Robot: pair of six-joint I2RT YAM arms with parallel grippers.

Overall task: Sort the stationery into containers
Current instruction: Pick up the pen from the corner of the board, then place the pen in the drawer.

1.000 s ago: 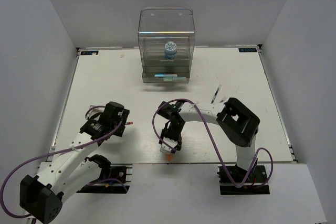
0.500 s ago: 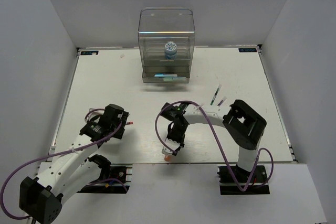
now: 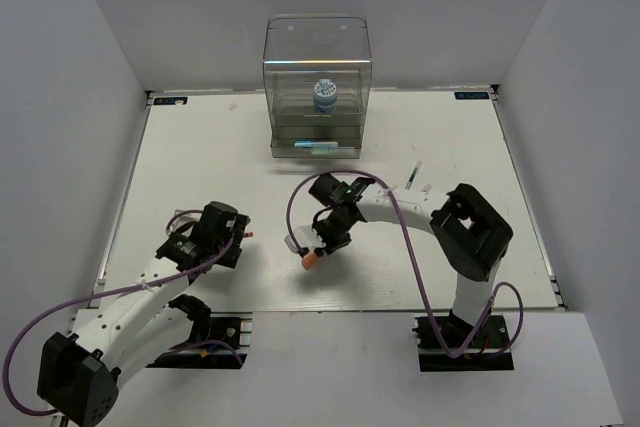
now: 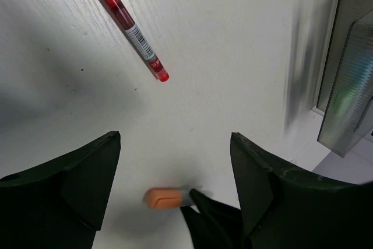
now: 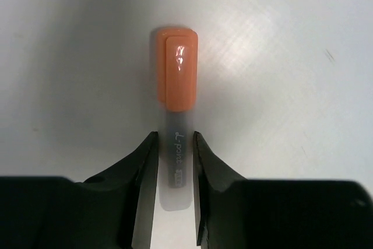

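We are pinching the marker (image 5: 176,86) by its grey barrel in the right gripper (image 5: 175,155); it is likely handling light, stiff, slick. The left gripper (image 4: 173,147) is gaping.

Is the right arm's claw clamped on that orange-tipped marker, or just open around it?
Shut on it: the right gripper has both fingers pressed against the grey orange-tipped marker, no gap showing.

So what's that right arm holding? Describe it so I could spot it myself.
Start at the clear drawer unit at the far end and come forward to the right gripper near the middle. Clamped in it is a grey marker; its orange cap sets it apart from the thin red pen lying by the left gripper.
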